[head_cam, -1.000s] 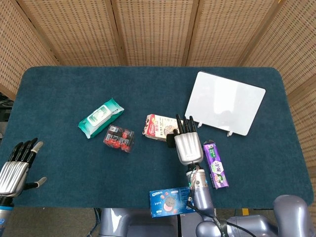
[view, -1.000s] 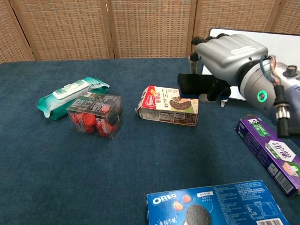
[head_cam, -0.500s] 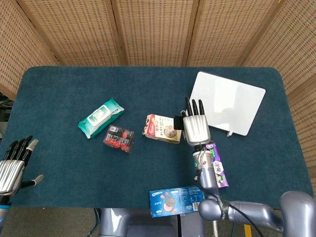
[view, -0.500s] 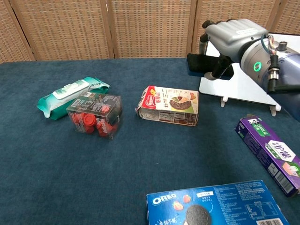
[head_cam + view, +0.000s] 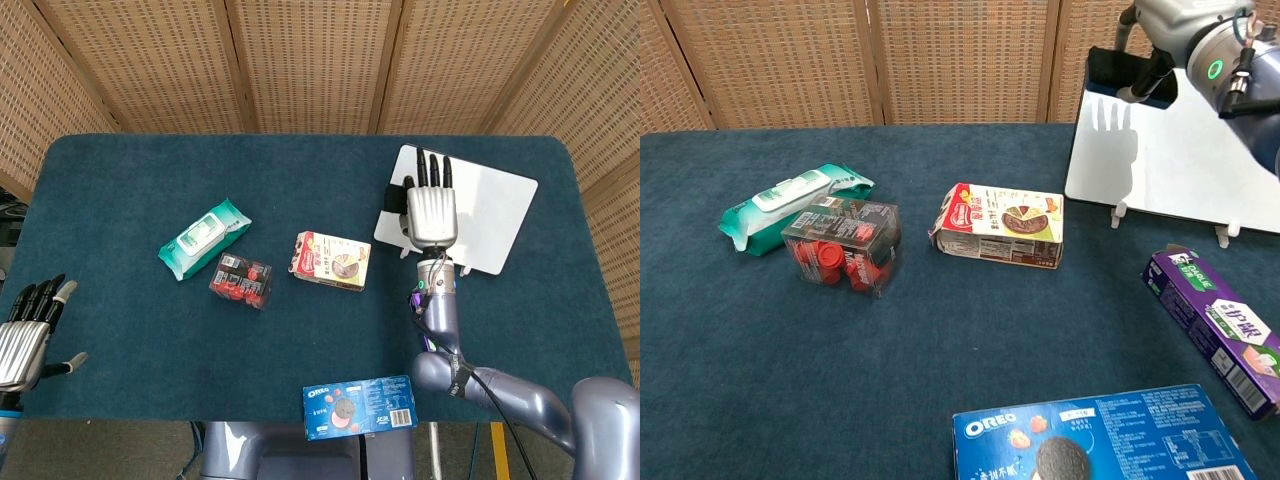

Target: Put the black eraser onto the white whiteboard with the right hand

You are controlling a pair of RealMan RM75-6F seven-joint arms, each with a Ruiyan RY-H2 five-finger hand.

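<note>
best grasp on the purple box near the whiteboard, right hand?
Take the purple box across its narrow width at mid-length, coming from above: it lies flat on the table, long and slim, with both long sides free. The right hand now holds the black eraser.

The head view looks straight down on the whole table point(image 5: 120, 160). The chest view sits low and close, facing the screen point(image 5: 940, 60). Both show the whiteboard point(image 5: 490, 215).

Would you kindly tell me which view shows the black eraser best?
The chest view: the black eraser shows side-on, held by the right hand above the whiteboard. In the head view only its left end shows.
</note>
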